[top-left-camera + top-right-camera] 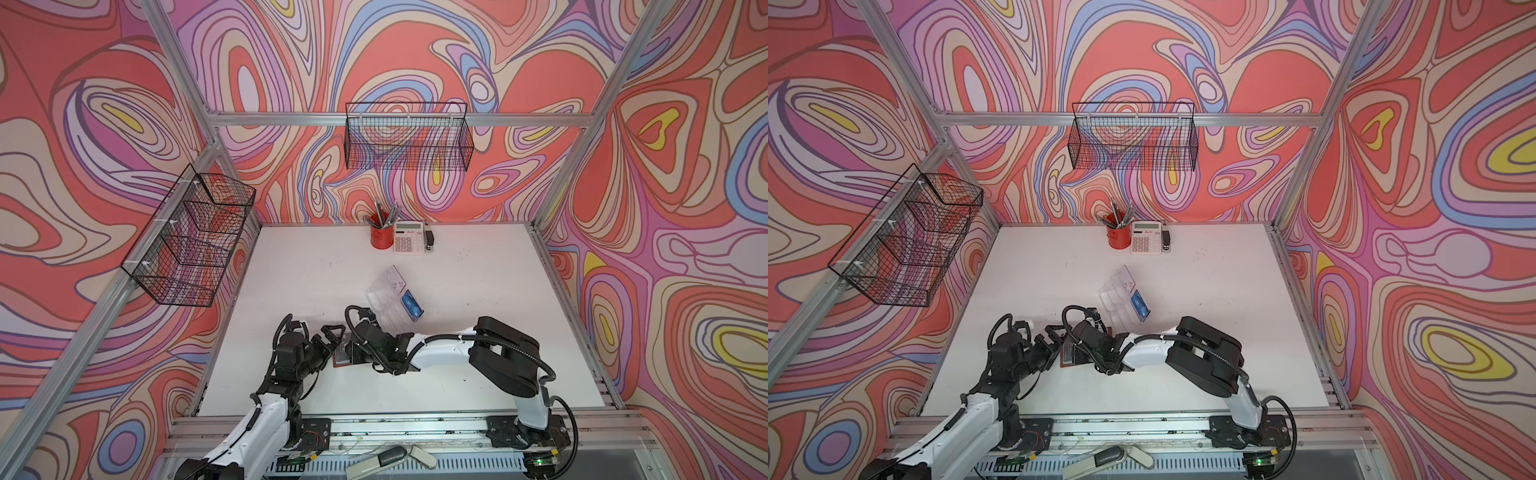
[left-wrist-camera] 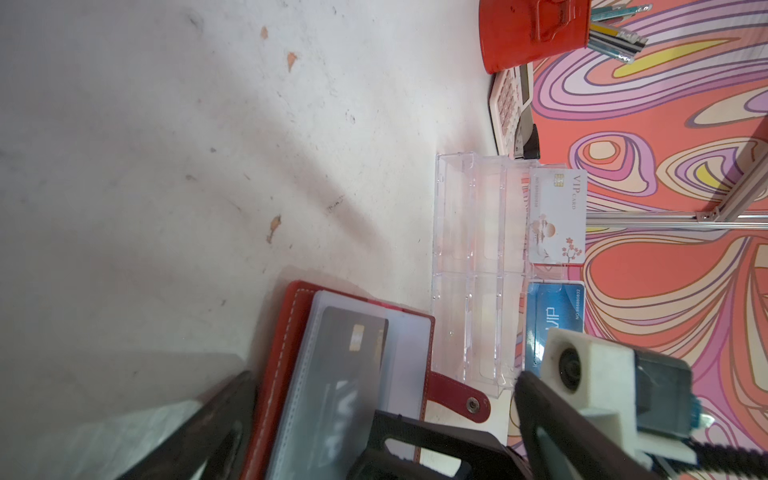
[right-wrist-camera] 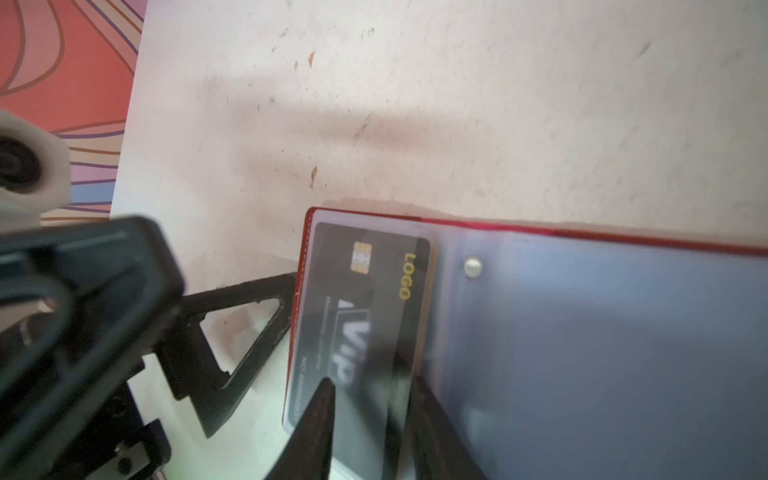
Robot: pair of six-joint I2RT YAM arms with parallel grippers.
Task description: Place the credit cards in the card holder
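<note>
Red wallet (image 2: 284, 361) is lying open on the white table (image 1: 291, 270), a black card (image 3: 374, 299) sitting inside its clear sleeve (image 2: 407, 332). The left gripper (image 1: 331, 337) is standing wide at the wallet's edge. The right gripper (image 3: 370, 386) is straddling that card's end with narrowed jaws; whether it is pinching, I cannot tell. Just beyond the wallet, the card holder (image 2: 469, 249) is holding a blue card (image 2: 555, 311) and a white card (image 2: 557, 216) upright, side by side. Farther beyond the wallet, a red cup (image 1: 380, 239) is holding pens (image 1: 384, 212) beside a calculator (image 1: 409, 237).
</note>
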